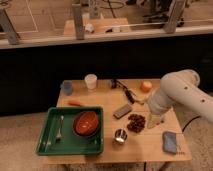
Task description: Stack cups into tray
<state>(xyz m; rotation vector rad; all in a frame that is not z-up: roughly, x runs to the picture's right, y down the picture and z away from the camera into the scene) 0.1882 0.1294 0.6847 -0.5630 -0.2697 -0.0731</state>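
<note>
Wooden table (145, 149) before a dark wall and railing: the robot's white arm (180, 92) reaches in from the right, its gripper (155, 120) low over the tabletop; whether it is spread or closed cannot be told. Just beside the gripper, toward the table's middle, lies a dark clustered item (135, 122), with the metal cup (120, 135) near that, toward the front edge. Farther from the gripper, the green tray (47, 136) holds an orange-red bowl (86, 122) and a fork (60, 129). Well apart from the gripper, along the far edge, the white cup (90, 81) and blue cup (66, 87) stand upright outside the tray.
</note>
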